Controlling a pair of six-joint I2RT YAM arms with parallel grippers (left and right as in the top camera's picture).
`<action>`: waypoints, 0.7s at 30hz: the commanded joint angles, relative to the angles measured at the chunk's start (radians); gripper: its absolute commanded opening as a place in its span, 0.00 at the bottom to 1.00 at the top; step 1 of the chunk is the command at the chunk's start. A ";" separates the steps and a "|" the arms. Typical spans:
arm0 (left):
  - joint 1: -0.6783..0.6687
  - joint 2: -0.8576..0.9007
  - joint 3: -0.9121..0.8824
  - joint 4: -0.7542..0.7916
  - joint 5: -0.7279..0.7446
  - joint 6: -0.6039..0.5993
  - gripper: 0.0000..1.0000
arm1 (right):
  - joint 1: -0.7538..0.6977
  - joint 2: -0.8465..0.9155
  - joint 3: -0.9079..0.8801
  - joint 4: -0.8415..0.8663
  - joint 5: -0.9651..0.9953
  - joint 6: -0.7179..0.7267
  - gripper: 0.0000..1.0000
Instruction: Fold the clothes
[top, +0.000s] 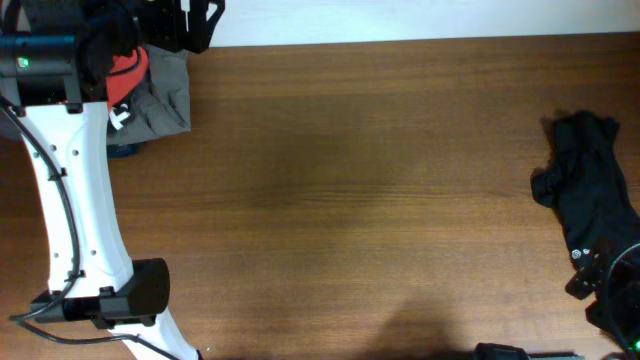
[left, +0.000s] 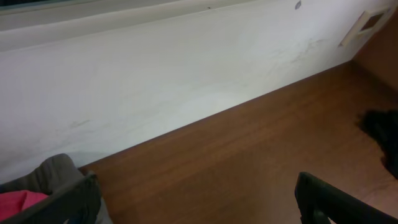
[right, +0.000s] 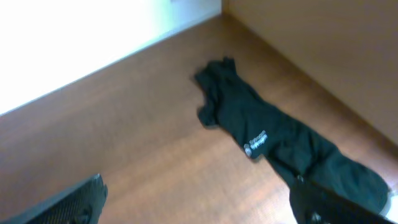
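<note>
A pile of clothes lies at the table's far left corner: a red-orange garment (top: 129, 70) on top of a grey one (top: 162, 104). Both show at the lower left of the left wrist view, red (left: 18, 202) and grey (left: 56, 169). My left gripper (top: 192, 24) (left: 196, 208) is open and empty, just right of the pile. A crumpled black garment (top: 590, 190) with a small white print lies at the right edge; it also shows in the right wrist view (right: 280, 137). My right gripper (top: 612, 282) (right: 202, 205) is open, its right finger over the black garment's near end.
A white wall (left: 155, 81) runs along the table's far edge. The left arm's white link (top: 75, 200) stretches along the left side, its base at the front left. A bit of blue fabric (top: 124, 151) peeks from under the grey garment.
</note>
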 joint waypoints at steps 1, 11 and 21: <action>0.002 -0.002 -0.004 0.000 0.000 0.013 0.99 | -0.025 -0.179 -0.256 0.150 0.016 0.002 0.99; 0.002 -0.002 -0.004 0.000 0.000 0.013 0.99 | -0.080 -0.549 -0.906 0.534 -0.053 0.001 0.99; 0.002 -0.002 -0.004 0.000 0.000 0.013 0.99 | -0.078 -0.748 -1.300 0.926 -0.184 0.001 0.99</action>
